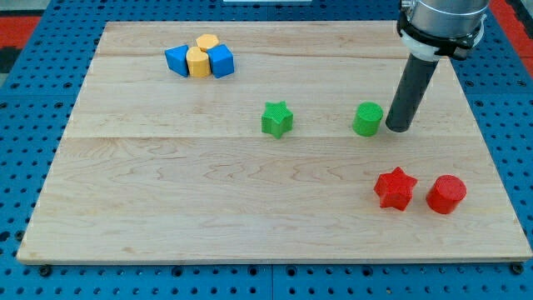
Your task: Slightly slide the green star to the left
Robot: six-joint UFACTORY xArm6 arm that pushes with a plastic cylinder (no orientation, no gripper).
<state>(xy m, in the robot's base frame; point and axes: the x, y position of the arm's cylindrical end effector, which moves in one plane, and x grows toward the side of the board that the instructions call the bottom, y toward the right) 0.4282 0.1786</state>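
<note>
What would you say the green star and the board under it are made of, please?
Green star block: probably plastic, matte, with fine ridged lines across its faces that suggest 3D printing. Pale board: wood, shown by its grain and plank seams, with a smooth, slightly satin finish.

A green cylinder (367,119) stands right of centre on a wooden board (166,208). At five o'clock, a red star (395,188) sits beside a red cylinder (445,194). At eleven o'clock, two blue blocks (177,60) (221,61) flank two yellow blocks (198,62) (207,42).
</note>
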